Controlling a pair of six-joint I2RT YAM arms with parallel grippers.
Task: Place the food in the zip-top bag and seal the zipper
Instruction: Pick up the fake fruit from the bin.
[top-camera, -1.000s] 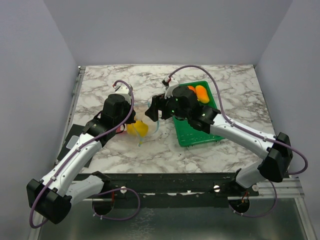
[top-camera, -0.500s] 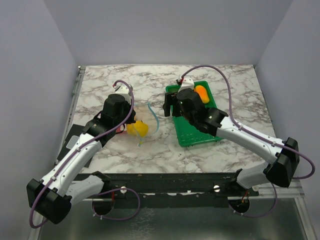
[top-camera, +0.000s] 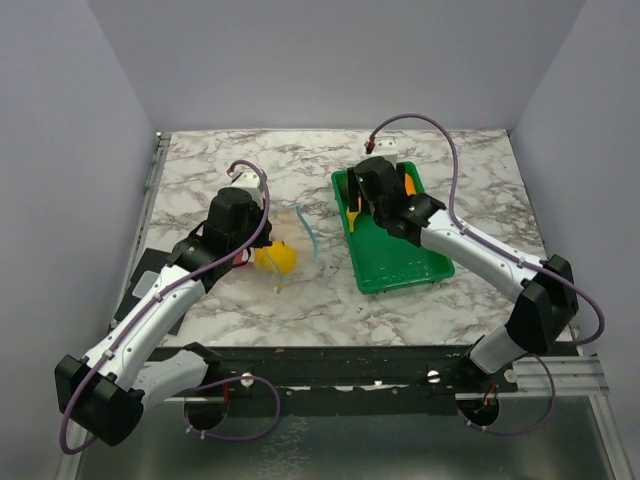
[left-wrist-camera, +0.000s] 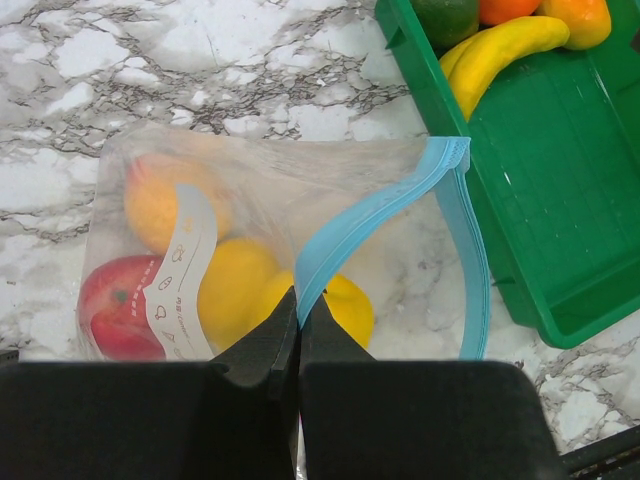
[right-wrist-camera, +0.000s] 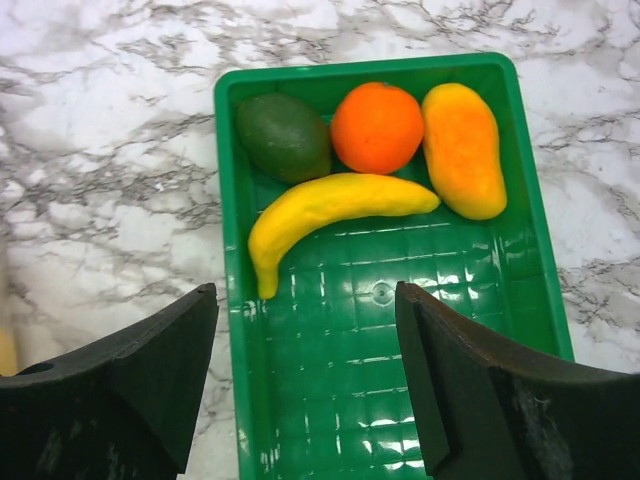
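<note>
Left of bench centre, the clear crinkly zip-top bag (left-wrist-camera: 250, 190), its blue zipper strip (left-wrist-camera: 380, 205) pinched by the left gripper (left-wrist-camera: 299, 300), holds several plastic fruits (left-wrist-camera: 235, 290); four more pieces (right-wrist-camera: 330, 205) wait in the green tray (right-wrist-camera: 228, 200) under the wide-spread right gripper (right-wrist-camera: 305, 300).

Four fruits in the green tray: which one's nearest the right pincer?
The yellow banana. It lies curved in front of the dark green piece, orange and yellow-orange piece, which line the far wall of the tray.
</note>
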